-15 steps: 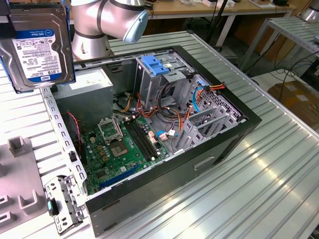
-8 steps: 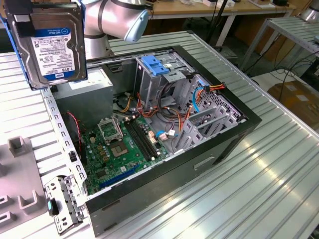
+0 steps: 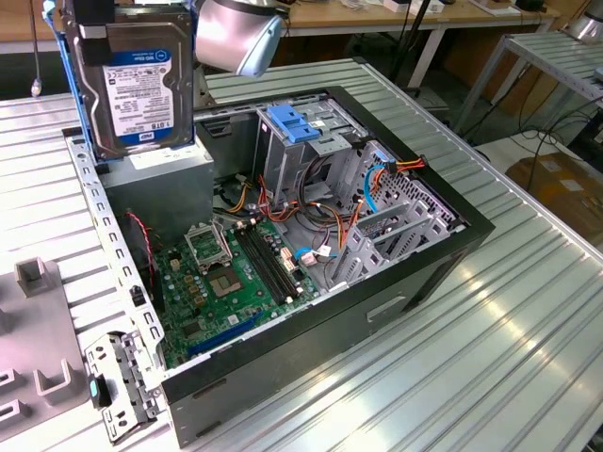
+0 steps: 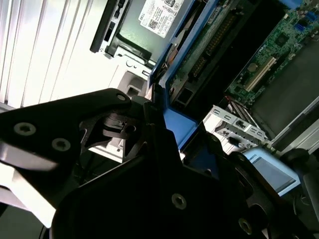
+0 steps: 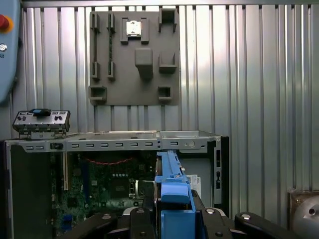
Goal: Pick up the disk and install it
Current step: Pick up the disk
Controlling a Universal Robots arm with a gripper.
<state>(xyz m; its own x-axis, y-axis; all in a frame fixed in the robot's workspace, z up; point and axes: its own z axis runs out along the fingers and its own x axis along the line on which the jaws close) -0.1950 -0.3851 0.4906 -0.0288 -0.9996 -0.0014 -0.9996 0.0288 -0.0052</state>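
Ribbed metal table point(image 3: 528, 330); directly on it, an open computer case point(image 3: 377, 315); beside that, a grey fixture plate point(image 3: 47, 330)

Legible print: '1.0TB'; blue-and-white label point(image 3: 146, 94) on the disk point(image 3: 141, 36)

Dull grey metal disk point(image 3: 141, 85), blue plastic edging; table point(image 3: 528, 330) ribbed bare metal, shiny.

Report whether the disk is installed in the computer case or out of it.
Out. The disk hangs on edge above the open computer case, clamped in the gripper, not seated in any bay.
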